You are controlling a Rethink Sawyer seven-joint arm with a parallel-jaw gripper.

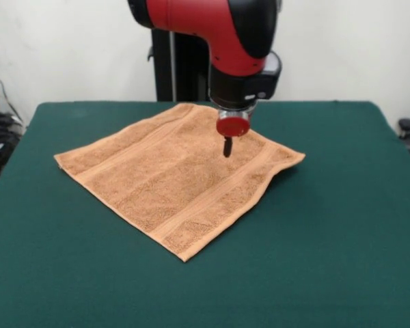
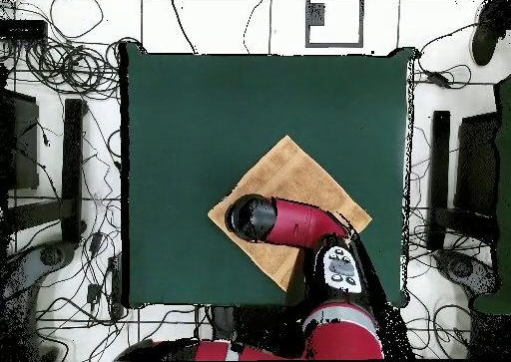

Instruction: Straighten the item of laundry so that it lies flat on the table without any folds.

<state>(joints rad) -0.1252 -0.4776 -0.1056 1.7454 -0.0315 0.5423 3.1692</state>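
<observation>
Mostly flat, the square orange-tan terry towel (image 1: pixel 174 178) lies mid-table on the dark green felt table (image 1: pixel 342 239), soft and limp; its slightly raised right corner seems the place to pinch. Above its far right part hangs the red-and-black gripper (image 1: pixel 227 146), empty; whether open, I cannot tell.

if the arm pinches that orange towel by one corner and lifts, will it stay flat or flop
Probably flop: the towel is thin terry cloth, and its edge nearest the gripper already ripples off the table. It looks light for its spread, so it should lift easily. The felt-like tabletop may grip it, so a push would likely bunch it.
</observation>
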